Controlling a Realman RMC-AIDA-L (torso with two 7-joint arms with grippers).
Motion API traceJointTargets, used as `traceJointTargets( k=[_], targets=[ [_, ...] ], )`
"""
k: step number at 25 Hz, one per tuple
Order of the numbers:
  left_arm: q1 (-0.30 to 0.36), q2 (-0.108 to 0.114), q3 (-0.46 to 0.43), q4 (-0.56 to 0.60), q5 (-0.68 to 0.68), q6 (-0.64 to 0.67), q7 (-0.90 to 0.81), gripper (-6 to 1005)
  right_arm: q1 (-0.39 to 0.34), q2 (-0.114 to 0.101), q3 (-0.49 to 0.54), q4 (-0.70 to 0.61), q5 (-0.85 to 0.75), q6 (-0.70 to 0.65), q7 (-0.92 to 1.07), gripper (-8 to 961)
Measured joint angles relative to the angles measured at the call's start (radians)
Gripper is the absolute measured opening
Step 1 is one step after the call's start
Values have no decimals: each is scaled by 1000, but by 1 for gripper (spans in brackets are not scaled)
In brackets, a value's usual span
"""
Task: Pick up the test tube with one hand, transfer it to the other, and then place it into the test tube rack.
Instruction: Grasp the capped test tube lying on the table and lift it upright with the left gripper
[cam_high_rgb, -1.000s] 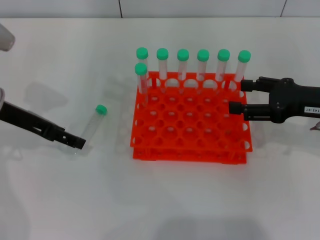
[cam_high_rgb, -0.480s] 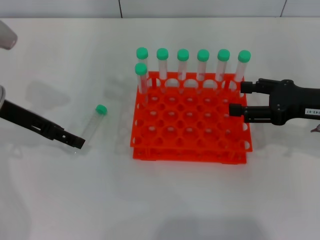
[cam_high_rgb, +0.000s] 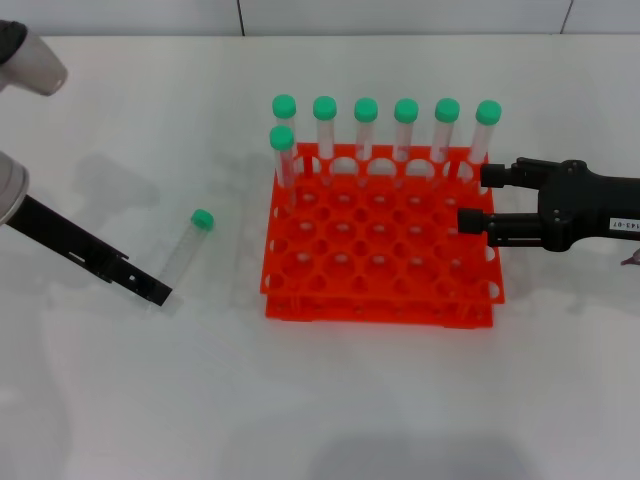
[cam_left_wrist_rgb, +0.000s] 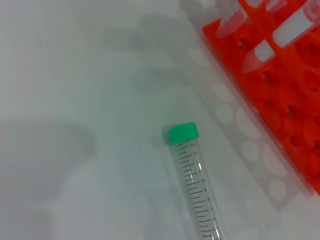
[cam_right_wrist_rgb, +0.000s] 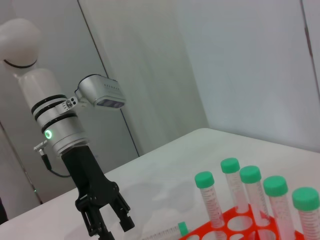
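The test tube (cam_high_rgb: 184, 250), clear with a green cap, lies flat on the white table left of the orange-red rack (cam_high_rgb: 380, 306). It also shows in the left wrist view (cam_left_wrist_rgb: 194, 175) and the right wrist view (cam_right_wrist_rgb: 165, 231). My left gripper (cam_high_rgb: 155, 290), black and unlabelled, is low over the tube's bottom end. The right wrist view shows this gripper (cam_right_wrist_rgb: 107, 222) with its fingers spread and empty. My right gripper (cam_high_rgb: 478, 196), with the white label, hovers open and empty at the rack's right edge.
Several identical green-capped tubes (cam_high_rgb: 365, 128) stand in the rack's back row, and one more (cam_high_rgb: 283, 155) stands in the second row at the left. The rack's other holes are empty. The rack also shows in the left wrist view (cam_left_wrist_rgb: 285, 80).
The left arm's upper part has swung slightly while its fingertips stay at the tube's bottom end. The tube, the rack and the right gripper have not moved.
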Motion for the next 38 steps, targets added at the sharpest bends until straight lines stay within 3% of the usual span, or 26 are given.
traceJointTargets(
  k=[28,35,38],
  targets=[
    [-34,-14,47,-29,11,-31,-11,757,-2,2,0,2,0,-8,-3,843],
    [-46,-15,51,-40,11,-42,-13,653,-2,1,0,2,0,-8,-3,844],
    [-46,-15,52,-42,11,-46,-10,652,-2,0,0,2,0,-8,-3,844]
  ],
)
